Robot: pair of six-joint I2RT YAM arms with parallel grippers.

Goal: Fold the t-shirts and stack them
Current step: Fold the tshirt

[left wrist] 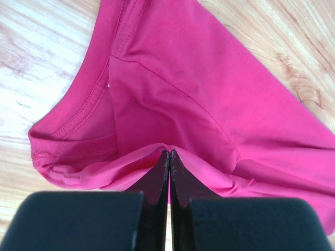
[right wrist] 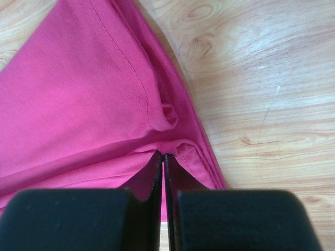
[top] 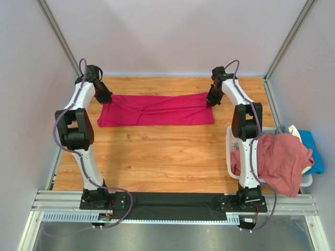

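Note:
A magenta-red t-shirt [top: 157, 110] lies folded into a long band across the far half of the wooden table. My left gripper [top: 104, 98] is shut on its left end, pinching a raised fold of cloth [left wrist: 172, 99] beside the ribbed neckline [left wrist: 78, 120]; the gripper's tips [left wrist: 169, 152] meet under the fold. My right gripper [top: 210, 101] is shut on the right end, where the hemmed edge [right wrist: 157, 99] bunches at its tips [right wrist: 163, 155]. More t-shirts, dusty pink [top: 280, 159], blue [top: 313, 151] and whitish [top: 293, 130], are heaped at the right.
A white lattice basket [top: 231, 151] stands at the table's right edge under the heap of shirts, close to the right arm's base. Grey walls and metal posts close in the table on three sides. Bare wood [top: 157, 157] spans the near half.

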